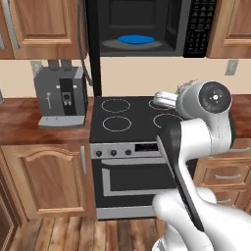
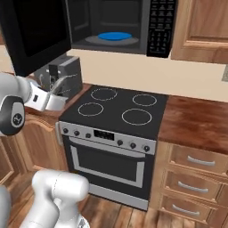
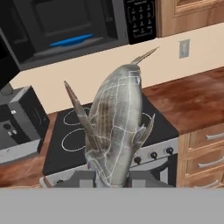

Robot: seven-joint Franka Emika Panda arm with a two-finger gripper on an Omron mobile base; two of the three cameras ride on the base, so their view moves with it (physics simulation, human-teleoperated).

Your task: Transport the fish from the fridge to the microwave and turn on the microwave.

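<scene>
The fish [image 3: 116, 127], a pale grey-white body with thin fins, stands upright between my fingertips, and my gripper [image 3: 112, 179] is shut on its lower end. In the right base view the fish [image 2: 58, 84] hangs over the counter left of the stove, in front of the coffee machine. The microwave [image 1: 147, 24] sits above the stove with its door [image 2: 35, 31] swung open to the left. Inside it lies a blue round plate [image 1: 135, 39] with nothing on it, above and beyond the fish. The keypad [image 2: 156, 26] is on its right. The fridge is out of view.
A black stove [image 2: 118, 107] with four rings sits below the microwave. A grey coffee machine [image 1: 61, 95] stands on the wooden counter [image 2: 196, 122] to the stove's left. Wooden cupboards flank the microwave, and drawers [image 2: 198, 162] lie right of the oven.
</scene>
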